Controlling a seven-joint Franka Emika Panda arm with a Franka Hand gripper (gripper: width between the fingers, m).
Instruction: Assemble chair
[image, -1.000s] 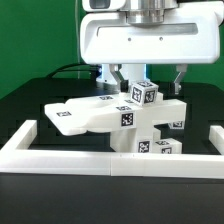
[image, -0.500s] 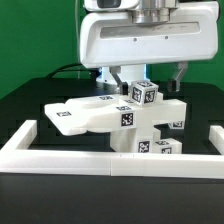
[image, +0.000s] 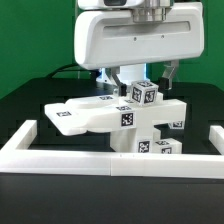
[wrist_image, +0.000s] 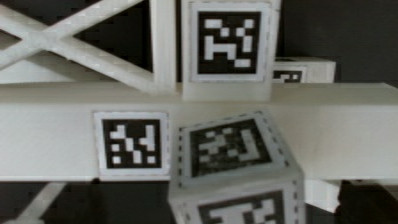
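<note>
The chair (image: 125, 118) stands in the middle of the black table (image: 20, 108), just behind the low white wall (image: 110, 160) at 6 o'clock in the exterior view. Its flat slab (image: 85, 112) reaches toward 9 o'clock, and a tagged block (image: 146, 94) sits on top. At 12 o'clock the gripper (image: 146, 78) hangs over that block, fingers (image: 121, 76) spread wide, grasping nothing.

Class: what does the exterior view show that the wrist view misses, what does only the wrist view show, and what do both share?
Only the exterior view: the robot arm, its gripper with fingers spread apart, the border wall and the green backdrop. Only the wrist view: an X-shaped brace, seen close up. Both: the white chair and its black-and-white tags.
</note>
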